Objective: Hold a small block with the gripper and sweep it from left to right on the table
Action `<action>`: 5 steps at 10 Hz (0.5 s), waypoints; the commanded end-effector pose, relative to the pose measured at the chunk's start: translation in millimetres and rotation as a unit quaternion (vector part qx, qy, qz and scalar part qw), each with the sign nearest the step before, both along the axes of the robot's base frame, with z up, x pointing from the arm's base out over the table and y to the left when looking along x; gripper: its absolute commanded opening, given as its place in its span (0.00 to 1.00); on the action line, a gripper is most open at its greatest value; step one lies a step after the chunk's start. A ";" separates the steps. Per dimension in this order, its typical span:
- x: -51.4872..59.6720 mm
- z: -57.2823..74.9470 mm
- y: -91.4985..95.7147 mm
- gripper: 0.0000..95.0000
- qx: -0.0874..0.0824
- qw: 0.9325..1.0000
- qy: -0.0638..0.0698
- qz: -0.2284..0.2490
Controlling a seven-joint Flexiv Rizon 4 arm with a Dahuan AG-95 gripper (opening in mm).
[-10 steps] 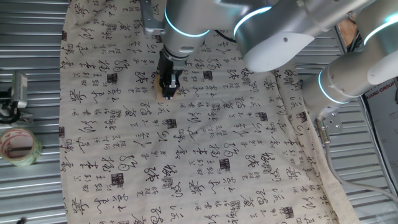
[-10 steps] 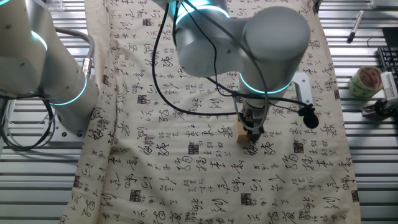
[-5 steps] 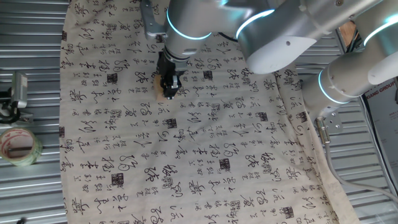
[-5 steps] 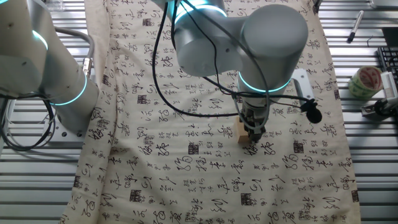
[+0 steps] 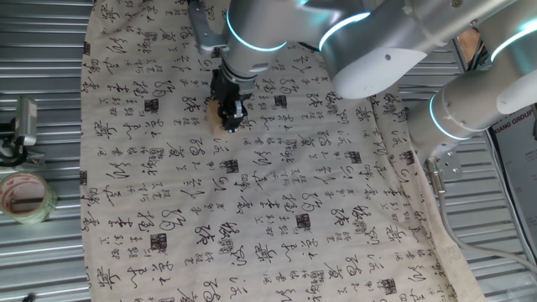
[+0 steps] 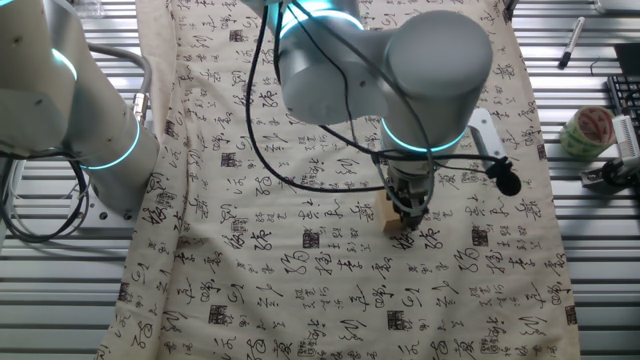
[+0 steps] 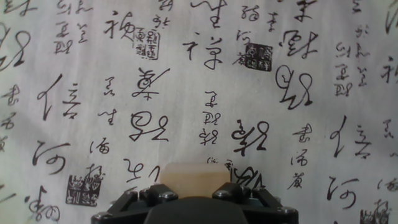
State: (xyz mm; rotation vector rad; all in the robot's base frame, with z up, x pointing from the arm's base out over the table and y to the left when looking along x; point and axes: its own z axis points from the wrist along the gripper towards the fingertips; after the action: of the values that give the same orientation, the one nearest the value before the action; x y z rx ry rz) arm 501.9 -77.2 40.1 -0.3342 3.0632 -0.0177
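A small block (image 6: 392,215) sits clamped between the black fingers (image 6: 404,209) on the worktop (image 5: 50,101), toward the cloth's far edge. The beige cloth (image 5: 277,210) carries black Chinese calligraphy, unread here. A tape roll (image 5: 25,198) lies near one worktop edge; a second arm (image 6: 70,100) stands beside.

even, bright overhead light fills all three views, with only soft, short shadows under the arm on the cloth (image 5: 252,193). cyan rings glow without flare. the fixed views are sharp. in the hand view the tool (image 7: 189,202) and the small block (image 7: 194,181) sit close and blurred.
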 end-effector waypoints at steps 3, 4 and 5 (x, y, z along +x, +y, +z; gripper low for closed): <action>1.6 -16.7 0.0 0.00 0.004 1.000 0.003 0.019; 1.6 -16.7 0.0 0.00 0.003 1.000 0.004 0.025; 1.6 -16.7 0.0 0.00 -0.003 1.000 0.004 0.030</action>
State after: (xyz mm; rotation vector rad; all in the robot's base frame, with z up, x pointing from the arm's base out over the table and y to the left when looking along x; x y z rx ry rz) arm 503.8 -77.1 40.1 -0.4319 3.0612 -0.0208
